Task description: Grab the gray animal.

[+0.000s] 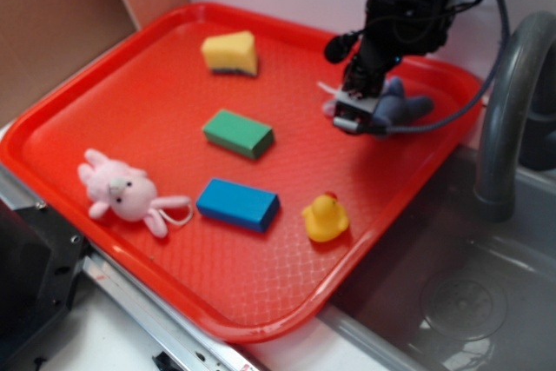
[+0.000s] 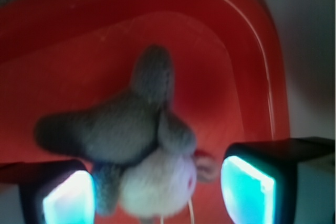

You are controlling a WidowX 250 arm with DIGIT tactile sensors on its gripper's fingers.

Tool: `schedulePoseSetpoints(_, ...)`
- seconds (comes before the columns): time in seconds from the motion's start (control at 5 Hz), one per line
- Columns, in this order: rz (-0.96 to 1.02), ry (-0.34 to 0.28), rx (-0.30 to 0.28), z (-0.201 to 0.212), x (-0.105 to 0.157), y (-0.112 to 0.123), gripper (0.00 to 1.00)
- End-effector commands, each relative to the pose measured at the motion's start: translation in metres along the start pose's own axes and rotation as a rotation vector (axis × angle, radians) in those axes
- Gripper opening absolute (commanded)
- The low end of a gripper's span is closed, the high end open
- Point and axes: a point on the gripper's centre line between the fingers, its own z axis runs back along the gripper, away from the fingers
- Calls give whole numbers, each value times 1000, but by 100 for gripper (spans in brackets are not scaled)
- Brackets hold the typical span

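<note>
We log the tray (image 1: 78,119) beside the sink (image 1: 486,301), which sits at its 4 o'clock. On the tray, taking the green block (image 1: 238,133) as centre: sponge wedge (image 1: 231,52) at 12, gray animal (image 1: 401,108) at 3 near the far-right corner, blue block (image 1: 237,204) at 6, rubber duck (image 1: 325,218) at 4, pink bunny (image 1: 122,190) at 8 by the near rim. The gripper (image 1: 358,110) stands over the gray animal's head end; in the wrist view its fingers (image 2: 247,184) flank the head.

We find no legible text, label, brand, number or sign on any surface in either the exterior or wrist view.
</note>
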Motion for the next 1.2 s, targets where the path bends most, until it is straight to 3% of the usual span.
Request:
schedulePoseSetpoints(0.0,31,-96,-91,-14,7,-1,0)
schedulePoseSetpoints(0.2,104,-76,-54,-8,-5,-4,0)
schedulePoseSetpoints(0.4,361,-99,-55,29,-43,-11,0)
schedulePoseSetpoints(0.6,615,-42,-32,67,-84,-18,0)
schedulePoseSetpoints(1.0,1111,16,-81,115,-141,-41,0)
